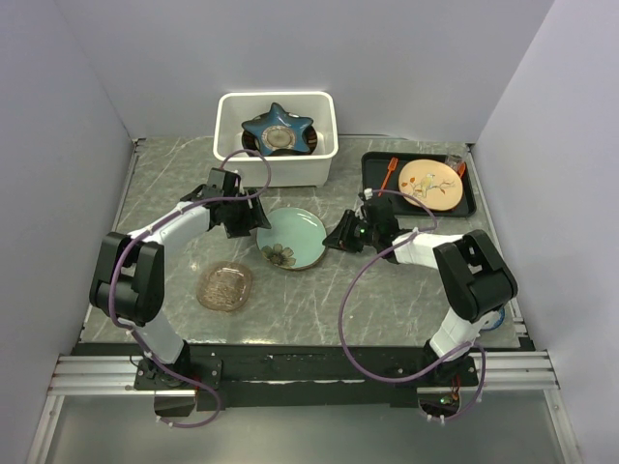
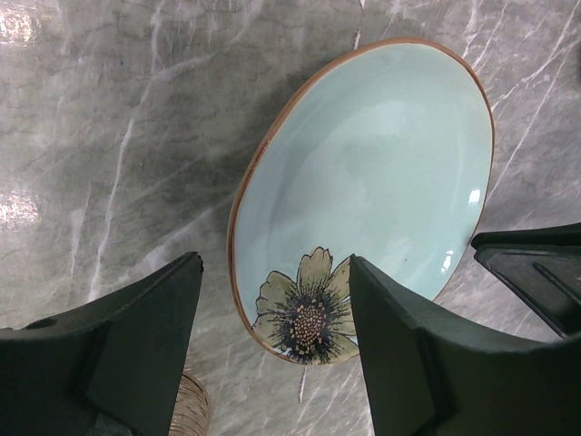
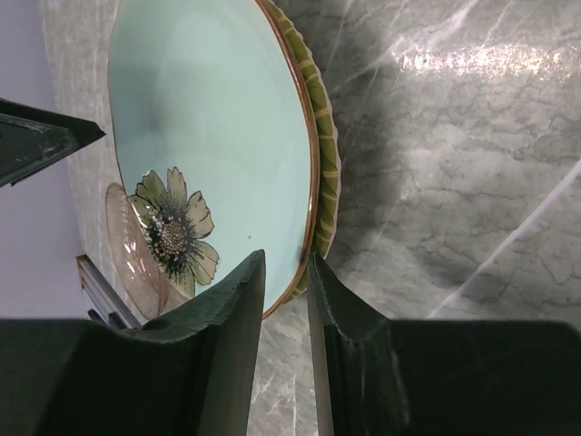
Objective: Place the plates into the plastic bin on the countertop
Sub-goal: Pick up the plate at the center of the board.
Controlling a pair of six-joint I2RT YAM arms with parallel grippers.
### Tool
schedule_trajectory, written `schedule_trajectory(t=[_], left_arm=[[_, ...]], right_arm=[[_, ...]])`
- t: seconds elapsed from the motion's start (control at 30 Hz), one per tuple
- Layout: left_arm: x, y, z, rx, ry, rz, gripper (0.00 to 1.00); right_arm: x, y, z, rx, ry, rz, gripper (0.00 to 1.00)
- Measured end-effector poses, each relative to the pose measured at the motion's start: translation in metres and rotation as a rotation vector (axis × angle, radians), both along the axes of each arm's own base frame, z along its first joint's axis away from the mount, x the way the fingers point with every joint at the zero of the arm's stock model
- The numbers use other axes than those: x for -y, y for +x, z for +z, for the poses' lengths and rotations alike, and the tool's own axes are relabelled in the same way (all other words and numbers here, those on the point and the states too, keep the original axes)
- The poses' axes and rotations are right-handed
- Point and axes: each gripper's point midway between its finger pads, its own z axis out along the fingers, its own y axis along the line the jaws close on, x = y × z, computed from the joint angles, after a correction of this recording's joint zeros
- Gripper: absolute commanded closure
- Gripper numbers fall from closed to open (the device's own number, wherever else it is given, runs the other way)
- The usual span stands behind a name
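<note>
Pale green flowered plate (image 1: 290, 240) lies mid-worktop (image 1: 387, 290), near the plastic bin (image 1: 290, 170). Right pincer (image 3: 286, 257) is closing on its right rim. Left pincer (image 2: 274, 263) is released, spread above the opposite edge (nothing in it). Best, I judge: seat the rim deep, lift level, clear the bin wall.

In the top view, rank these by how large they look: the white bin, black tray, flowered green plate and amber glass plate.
1. white bin
2. black tray, only a little smaller; the bin's raised rim sits nearer the camera
3. flowered green plate
4. amber glass plate
</note>
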Motion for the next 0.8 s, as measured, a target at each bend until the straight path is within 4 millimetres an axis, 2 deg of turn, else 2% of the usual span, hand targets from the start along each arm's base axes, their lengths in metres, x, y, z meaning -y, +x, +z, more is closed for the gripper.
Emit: schedule_trajectory(t=[0.33, 0.47, 0.6, 0.8], left_arm=[[0.000, 0.000, 0.000, 0.000, 0.001, -0.001, 0.30], [0.000, 0.000, 0.000, 0.000, 0.002, -0.001, 0.30], [-0.001, 0.000, -0.001, 0.001, 0.006, -0.007, 0.30], [-0.003, -0.007, -0.009, -0.020, 0.016, -0.011, 0.31]], right_arm=[[-0.001, 0.001, -0.011, -0.026, -0.010, 0.002, 0.71], [-0.002, 0.004, -0.014, -0.031, -0.013, 0.002, 0.78], [-0.005, 0.007, -0.009, -0.019, -0.008, 0.007, 0.91], [-0.011, 0.012, -0.002, -0.006, 0.001, 0.010, 0.96]])
